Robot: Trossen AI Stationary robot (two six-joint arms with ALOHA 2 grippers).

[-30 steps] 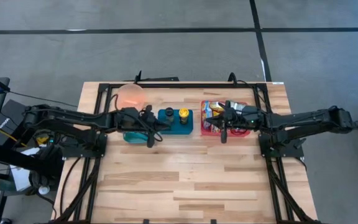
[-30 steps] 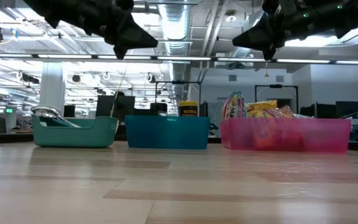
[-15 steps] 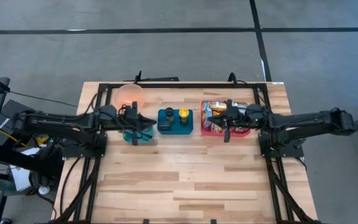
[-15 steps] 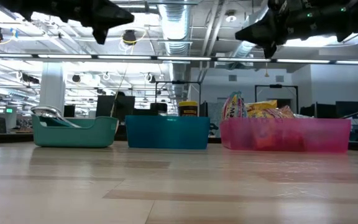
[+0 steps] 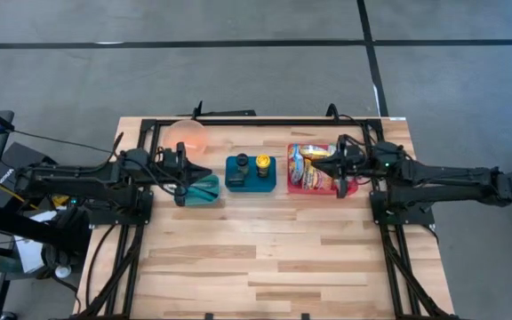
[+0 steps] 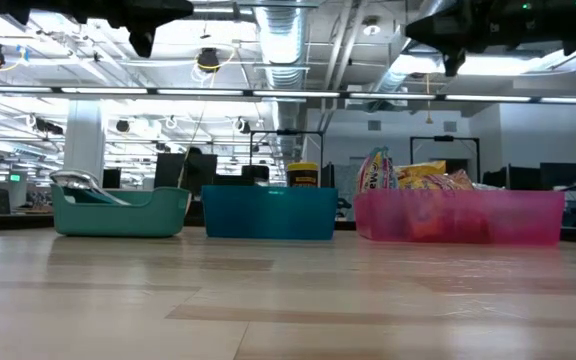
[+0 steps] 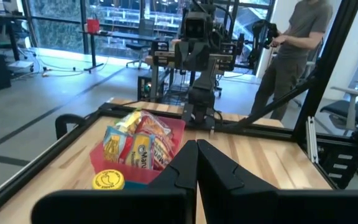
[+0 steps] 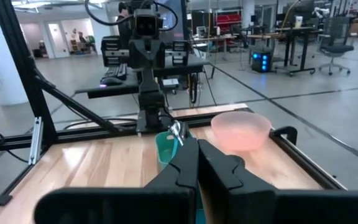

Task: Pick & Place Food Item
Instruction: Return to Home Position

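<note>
A pink bin (image 5: 320, 172) full of snack packets (image 7: 135, 146) stands on the table at the back right. Left of it a blue bin (image 5: 251, 172) holds two bottles, one with a yellow cap (image 7: 107, 180). A teal bin (image 5: 206, 188) with a metal utensil (image 8: 178, 132) stands further left, and a pink bowl (image 5: 188, 134) sits behind it. My left gripper (image 5: 196, 175) hangs shut and level above the teal bin, holding nothing. My right gripper (image 5: 316, 164) hangs shut and level above the pink bin, also holding nothing. In the low view both grippers are high above the bins.
A black frame (image 5: 265, 120) runs round the table's back and sides. Bare wooden tabletop (image 5: 265, 258) lies in front of the bins. A person (image 7: 297, 50) stands beyond the table's right end.
Both arms have drawn back and risen. My left gripper has gone from over the blue bin toward the table's left edge, to above the teal bin. My right gripper has gone toward the right edge over the pink bin. Both have stayed shut.
</note>
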